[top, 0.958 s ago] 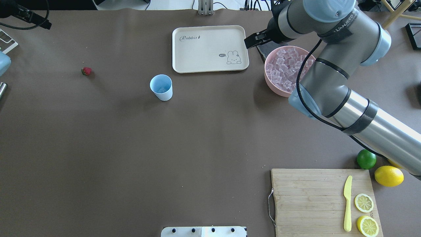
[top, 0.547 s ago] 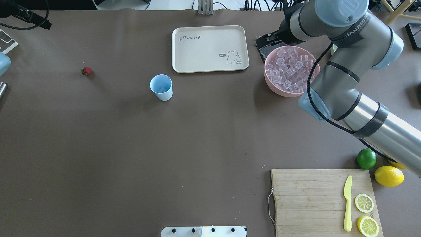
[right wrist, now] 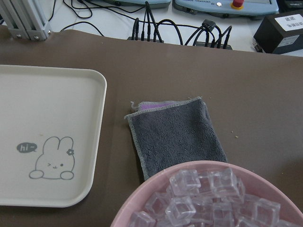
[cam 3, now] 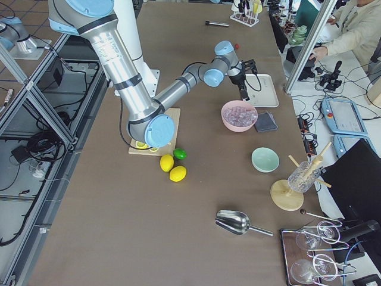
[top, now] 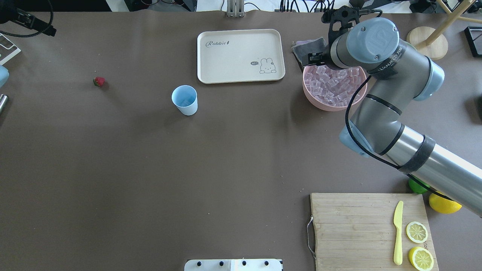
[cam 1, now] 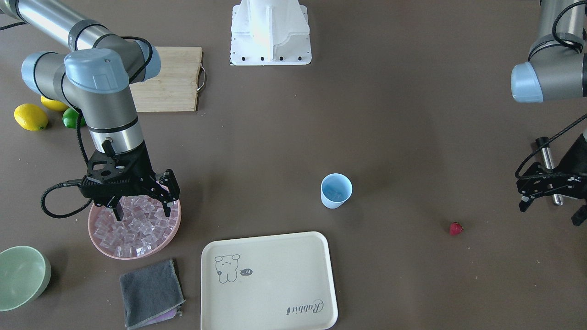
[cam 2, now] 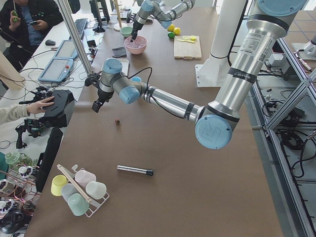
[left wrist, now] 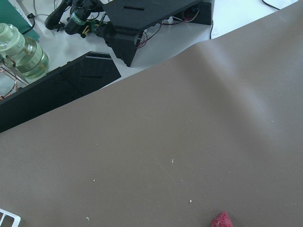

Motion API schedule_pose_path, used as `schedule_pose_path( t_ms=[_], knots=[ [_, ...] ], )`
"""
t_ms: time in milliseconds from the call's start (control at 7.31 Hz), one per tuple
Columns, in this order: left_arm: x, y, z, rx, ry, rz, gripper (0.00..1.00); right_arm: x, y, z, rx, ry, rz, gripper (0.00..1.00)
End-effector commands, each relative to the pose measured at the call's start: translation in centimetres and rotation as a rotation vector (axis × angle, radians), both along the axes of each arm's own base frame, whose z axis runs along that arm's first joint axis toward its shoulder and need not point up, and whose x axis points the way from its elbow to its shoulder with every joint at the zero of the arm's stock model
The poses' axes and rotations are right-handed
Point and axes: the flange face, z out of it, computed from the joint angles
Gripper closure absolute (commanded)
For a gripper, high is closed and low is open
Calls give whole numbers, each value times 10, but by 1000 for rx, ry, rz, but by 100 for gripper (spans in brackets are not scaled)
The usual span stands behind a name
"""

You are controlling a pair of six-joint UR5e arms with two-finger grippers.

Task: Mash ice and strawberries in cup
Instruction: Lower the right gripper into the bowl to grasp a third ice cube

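A: Ice, appearance and location?
B: Small clear cubes, the ice point(top: 331, 88), are heaped in a pink bowl point(top: 327, 106) on the robot's right side of the table. The pile comes roughly to rim level. The cubes are glassy and colourless, taking a pink tint from the bowl.

A: Cup and strawberry?
B: The pale-blue cup point(top: 185, 99) stands upright mid-table, near a corner of the tray and well apart from the bowl. Something pale lies at its bottom; cannot tell what. The strawberry point(top: 99, 81) is one small red piece lying alone on bare table, well to the cup's left.

A: Grippers?
B: The right gripper point(cam 1: 143, 211) points down over the ice, jaws spread wide with nothing between them. The tips do not touch the cubes. The left gripper point(cam 1: 550, 211) hovers near the strawberry, fingers apart and holding nothing. A metal rod point(cam 2: 135, 171) lies on the table, not gripped.

A: Surroundings and obstructions?
B: A cream tray point(top: 233, 60) sits between cup and bowl, toward the far edge. A grey cloth point(right wrist: 177, 137) lies just beside the bowl, on the side away from the robot. A green bowl point(cam 1: 27, 279) stands near it. A cutting board point(top: 354, 226) carries a yellow knife point(top: 398, 231) and two lemon halves point(top: 416, 232). A lime point(cam 3: 180, 154) and two whole lemons point(cam 3: 177, 173) lie beside the board. In the overhead view the right arm's wrist covers the bowl's far rim.

A: Writing?
B: The tray reads "Rabbit" in script at one corner. At the opposite corner is a cartoon rabbit with a "hi~" bubble.
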Motion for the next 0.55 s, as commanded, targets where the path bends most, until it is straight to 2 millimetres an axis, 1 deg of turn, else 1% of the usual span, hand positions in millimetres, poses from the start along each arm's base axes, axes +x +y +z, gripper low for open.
schedule_pose_path(
  t_ms=[0,137,274,410],
  knots=[
    [-1,-3,3,2,-21,-19,2,-13,6,18,-19,24,-15,1],
    [0,-4,2,3,-22,-18,2,-11,9,30,-32,36,-15,7],
    [0,-6,3,1,-23,-18,2,-9,6,38,-42,46,-9,10],
    [1,-7,1,4,-22,-18,2,-10,2,44,-39,70,20,10]
  ],
)
